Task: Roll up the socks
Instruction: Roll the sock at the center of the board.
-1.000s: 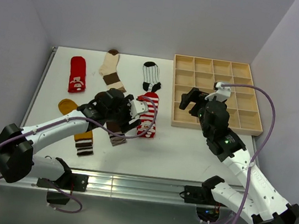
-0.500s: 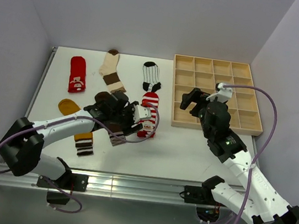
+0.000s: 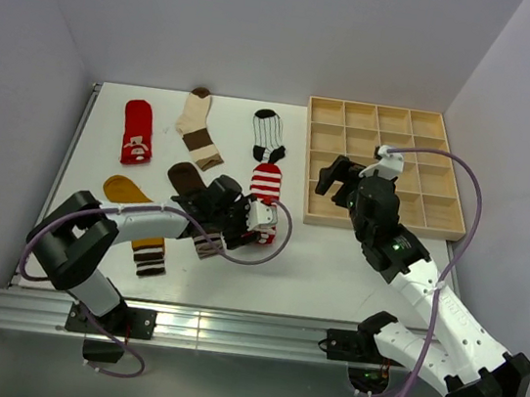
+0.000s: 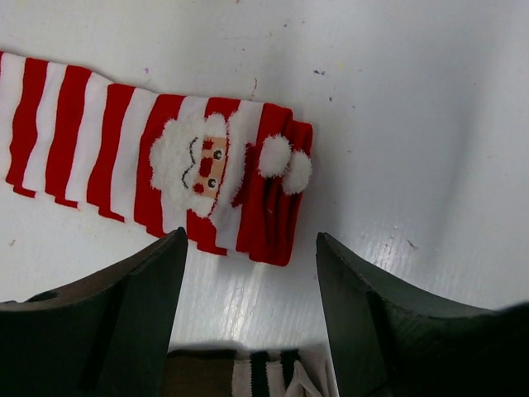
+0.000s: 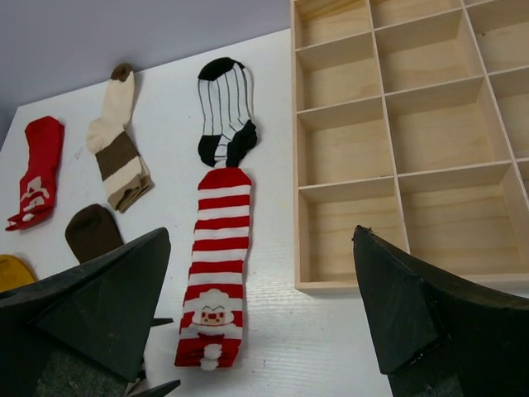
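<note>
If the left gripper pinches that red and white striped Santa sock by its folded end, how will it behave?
Probably floppy: the striped sock lies flat and thin on the table, so the rest would likely droop. Its folded end may unfold, since nothing pins it. It looks light, so a push would likely bunch it.

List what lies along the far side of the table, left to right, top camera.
red sock with white pattern → cream-and-brown sock → white sock with black stripes → wooden compartment tray
</note>
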